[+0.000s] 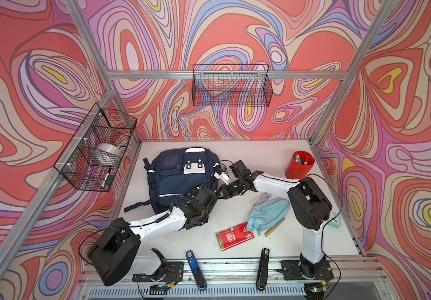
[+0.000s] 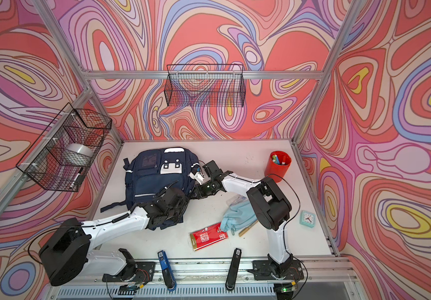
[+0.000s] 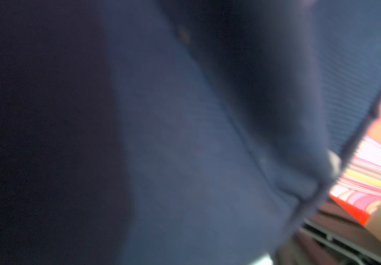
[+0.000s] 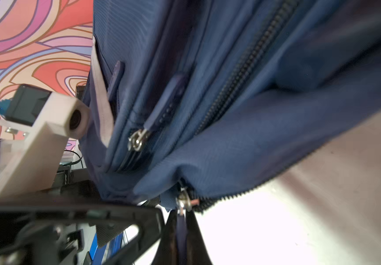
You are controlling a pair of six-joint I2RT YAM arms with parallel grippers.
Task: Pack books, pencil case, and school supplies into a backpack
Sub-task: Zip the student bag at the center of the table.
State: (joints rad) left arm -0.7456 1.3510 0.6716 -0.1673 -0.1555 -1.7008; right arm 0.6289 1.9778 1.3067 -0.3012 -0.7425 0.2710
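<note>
Toward 10 o'clock on the white desk [image 1: 261, 155] lies the navy-blue fabric backpack [image 1: 175, 179], front pockets up, white patch toward 12 o'clock. At its 3 o'clock edge the right arm's fingers [image 4: 196, 243] are pinched tight on a navy zip pull [image 4: 181, 231] hanging from a silver slider [image 4: 183, 202]. The left arm [image 1: 157, 220] reaches over the backpack's 5 o'clock corner; the left arm's fingers are hidden against dark fabric, so I cannot tell how wide they stand. At 4 o'clock from the backpack lies the light-blue fabric pencil case [image 1: 269, 210]. A small clear plastic packet [image 1: 261, 198] sits at its 11 o'clock, a tan pen-like stick [image 1: 275, 226] at its 4 o'clock, and a flat red packet [image 1: 235, 236] touches its 7 o'clock end. A red cup of markers [image 1: 300, 166] stands near the desk's 2 o'clock corner. A blue stapler [image 1: 196, 270] and a black stapler [image 1: 262, 270] lie along its 6 o'clock edge.
</note>
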